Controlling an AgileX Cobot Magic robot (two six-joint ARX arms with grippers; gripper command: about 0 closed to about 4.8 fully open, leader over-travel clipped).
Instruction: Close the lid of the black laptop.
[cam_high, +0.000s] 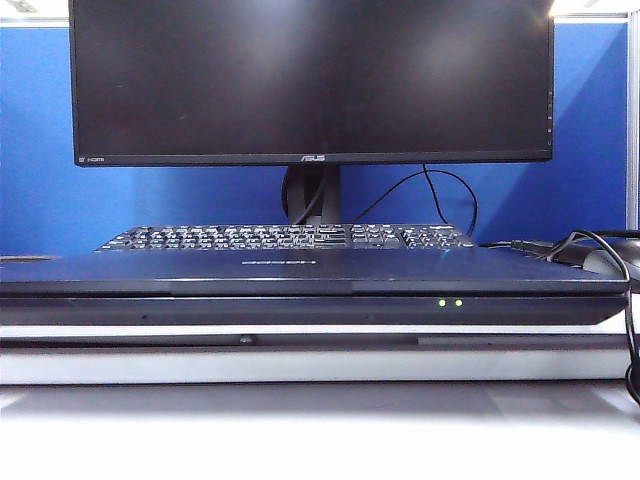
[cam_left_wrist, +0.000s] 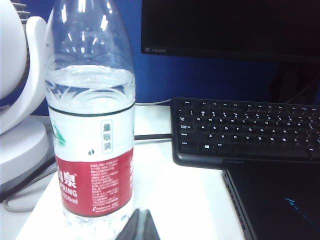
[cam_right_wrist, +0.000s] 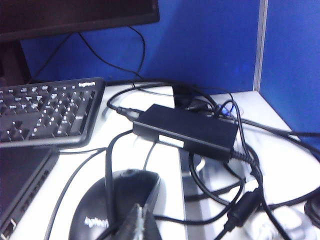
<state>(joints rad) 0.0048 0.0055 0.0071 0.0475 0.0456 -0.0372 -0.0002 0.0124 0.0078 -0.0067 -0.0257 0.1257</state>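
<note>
My left pincer: only a dark tip (cam_left_wrist: 142, 226) shows at the edge of the left wrist view, fingers apparently together and holding nothing; it sits just beside a water bottle (cam_left_wrist: 92, 125) with a red label, off the laptop's left side.
My right pincer: likewise a dark tip (cam_right_wrist: 141, 224), fingers seemingly pressed together, empty, hanging over a black mouse (cam_right_wrist: 117, 205) and a tangle of cables, with a power brick (cam_right_wrist: 185, 131) beyond it, off the laptop's right side.
Neither pincer: visible in the exterior view.
The black laptop: from my left pincer its corner (cam_left_wrist: 280, 205) lies near; from my right pincer its edge (cam_right_wrist: 22, 175) lies about as near.
The lid: in the exterior view it (cam_high: 310, 270) lies flat on the base, outer face up, small logo showing, green LEDs lit on the front edge under it.
Long axis: the lid runs side to side across the table, in front of the black keyboard (cam_high: 285, 237) and the ASUS monitor (cam_high: 310, 80).
Nearer arm: I cannot pick one; both flank it.
Judgement: the lid looks already shut, so I expect no push is needed, only keeping both arms clear.
</note>
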